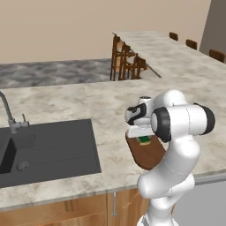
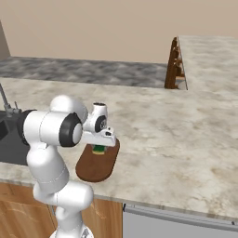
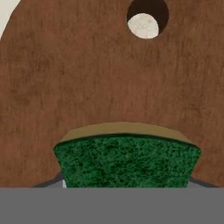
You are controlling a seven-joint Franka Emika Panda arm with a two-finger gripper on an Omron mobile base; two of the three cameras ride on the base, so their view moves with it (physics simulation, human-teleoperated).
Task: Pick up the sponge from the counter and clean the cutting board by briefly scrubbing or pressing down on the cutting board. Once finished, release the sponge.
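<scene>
Hand view puts the sponge [image 3: 127, 159] low in the frame, close under my gripper [image 1: 142, 135], with the cutting board [image 3: 87, 87] spread behind it; I cannot tell whether my jaws are clenched on it or released. I judge the scrub needs a flat, even press, kept short of the hanging hole at upper right. Dark green scouring face, yellow base behind.

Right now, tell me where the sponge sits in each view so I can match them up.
Left base view: sponge right of centre, under the gripper, at the board's far end.
Right base view: sponge left of centre, on the board's far end.
Hand view: sponge bottom centre, green face up.
Shared landmark: the cutting board beneath it.
</scene>
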